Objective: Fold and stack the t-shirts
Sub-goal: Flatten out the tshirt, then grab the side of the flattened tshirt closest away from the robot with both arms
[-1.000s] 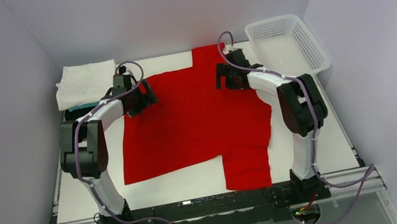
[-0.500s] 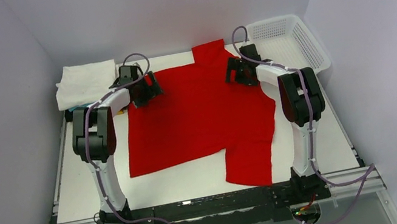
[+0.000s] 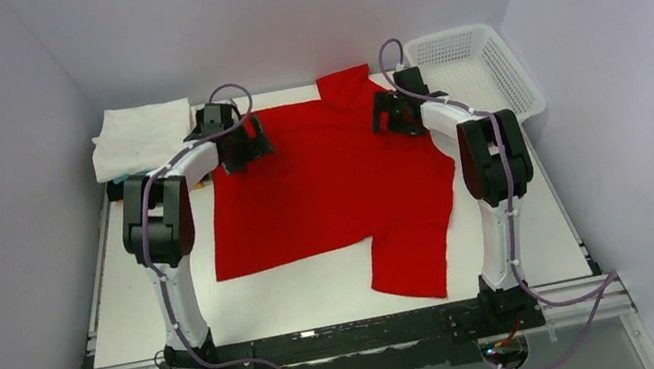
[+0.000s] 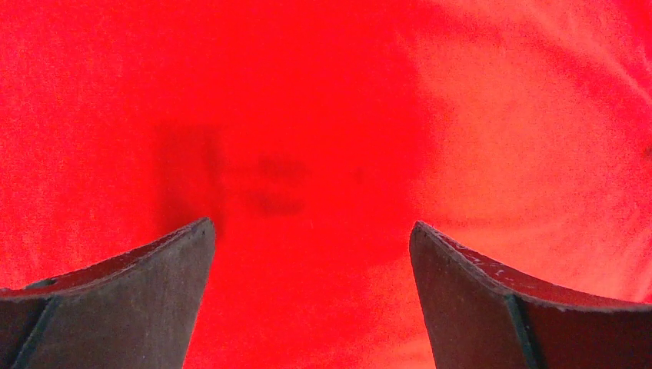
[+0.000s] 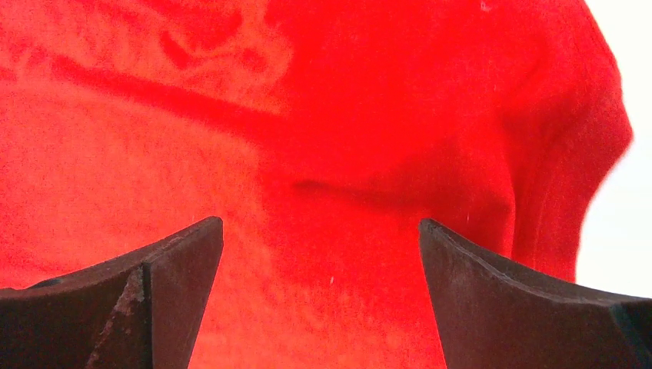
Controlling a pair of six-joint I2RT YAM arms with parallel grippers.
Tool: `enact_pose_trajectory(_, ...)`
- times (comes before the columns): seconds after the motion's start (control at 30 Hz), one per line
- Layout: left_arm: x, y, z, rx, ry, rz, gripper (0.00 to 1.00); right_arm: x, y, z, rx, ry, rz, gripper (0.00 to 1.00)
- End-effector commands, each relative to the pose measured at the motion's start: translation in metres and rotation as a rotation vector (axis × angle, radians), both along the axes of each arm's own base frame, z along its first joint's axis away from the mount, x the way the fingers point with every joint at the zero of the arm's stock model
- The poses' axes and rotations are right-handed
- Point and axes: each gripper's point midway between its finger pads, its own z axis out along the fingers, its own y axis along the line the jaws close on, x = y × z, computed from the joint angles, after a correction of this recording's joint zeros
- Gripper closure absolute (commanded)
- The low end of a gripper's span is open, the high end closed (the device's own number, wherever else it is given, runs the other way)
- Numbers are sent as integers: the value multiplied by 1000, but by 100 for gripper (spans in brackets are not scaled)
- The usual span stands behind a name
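Observation:
A bright red t-shirt (image 3: 324,190) lies spread flat on the white table, one sleeve pointing to the back, the other to the front right. My left gripper (image 3: 247,146) sits over its far left part and my right gripper (image 3: 389,118) over its far right part. Both stand open, low over the cloth. In the left wrist view the left gripper (image 4: 311,227) has only red cloth (image 4: 323,115) under its spread fingers. In the right wrist view the right gripper (image 5: 321,223) hangs over creased red fabric (image 5: 346,115) near the shirt's edge. A folded white t-shirt (image 3: 140,136) rests at the back left.
A white mesh basket (image 3: 522,94) stands at the back right corner, close to my right arm. Grey walls close in the table on three sides. Bare white table (image 3: 301,291) shows in front of the red shirt.
Both arms have reached farther toward the back of the table. The red t-shirt has shifted back and slightly right with them. Both grippers stayed open.

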Motion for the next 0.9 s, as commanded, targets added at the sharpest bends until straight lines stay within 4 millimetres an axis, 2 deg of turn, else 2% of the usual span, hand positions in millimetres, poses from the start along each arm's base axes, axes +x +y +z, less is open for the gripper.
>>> enact_pose_trajectory(0.0, -28, -9, 79, 31, -138, -42, 1, -15, 13, 74, -86, -135, 44, 0)
enact_pose_trajectory(0.07, -49, -5, 97, 47, -165, -20, 1, -31, 16, 96, -126, -179, 31, 0)
enact_pose_trajectory(0.2, -105, 16, 105, 62, -174, 53, 1, -73, 20, 114, -200, -215, 3, 0)
enact_pose_trajectory(0.3, -157, 41, 85, 75, -114, 170, 1, -111, 21, 111, -177, -206, -15, 0)
enact_pose_trajectory(0.37, -198, 61, 63, 86, -64, 260, 1, -132, 18, 109, -139, -212, -34, 0)
enact_pose_trajectory(0.5, -253, 89, 42, 93, -7, 389, 1, -165, 4, 107, -109, -231, -65, 0)
enact_pose_trajectory(0.63, -282, 105, 25, 99, 18, 465, 1, -182, -4, 100, -114, -213, -78, 0)
enact_pose_trajectory(0.73, -291, 107, 14, 98, 41, 473, 1, -187, -10, 93, -139, -195, -92, 0)
enact_pose_trajectory(0.87, -297, 110, -1, 146, 118, 479, 9, -190, -8, 88, -142, -170, -72, 0)
